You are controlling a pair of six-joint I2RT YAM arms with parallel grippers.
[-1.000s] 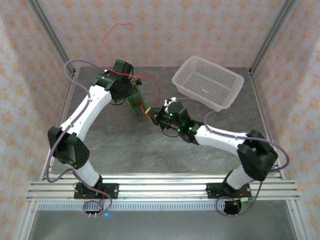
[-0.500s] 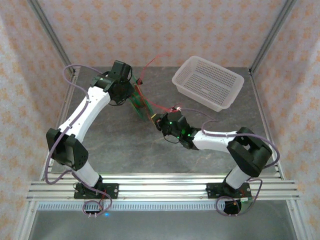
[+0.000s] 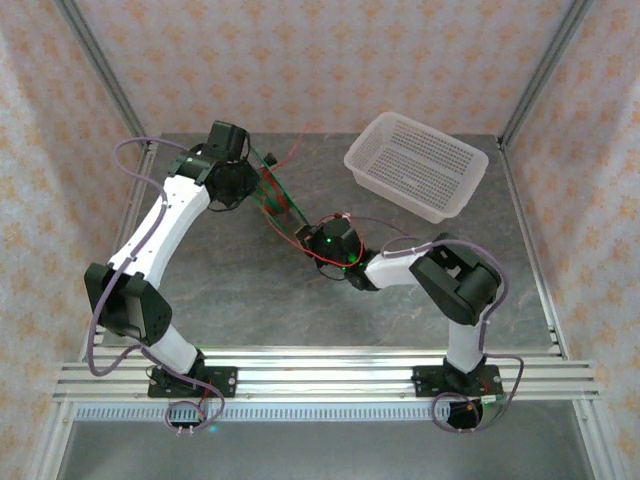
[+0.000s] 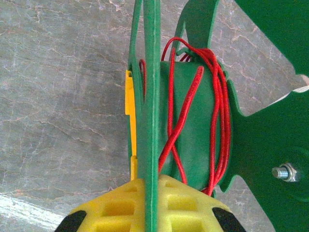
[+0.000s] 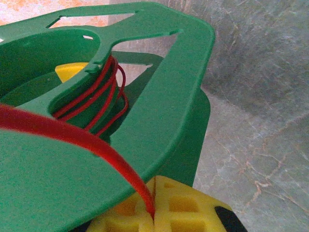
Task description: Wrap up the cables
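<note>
**On the grey table, two arms meet over a green spool of red cable**

Across the back half of the stone-grey table [image 3: 250, 300], inside patterned walls, two white robot arms reach in toward each other. A white mesh basket [image 3: 415, 165] sits at the far right corner, well apart from the work.

The left arm [image 3: 160, 225] stretches up the left side. The right arm [image 3: 440, 275] folds sharply inward, so the two wrists nearly meet at the centre. Between them stands a green spool [image 3: 275, 195], held off the table at a tilt.

The left gripper [image 4: 152, 193] has its yellow pads pressed together on the thin edge of one spool flange. The right gripper [image 5: 154, 208] is also closed, pinching a strand of the red cable [image 5: 72, 135] where it runs down into the seam between its pads.

Several turns of cable already lie around the spool's hub, loose and crossing one another rather than side by side. A slack red loop hangs around the right wrist in the overhead view.

What could go wrong, as I judge it: the slack loop could snag on the right wrist and pull tight. The loose turns could slide over the flange if tension drops. The thin flange could twist in the left pads if the right arm pulls hard. The fine cable might also slip out of the right pinch.
</note>
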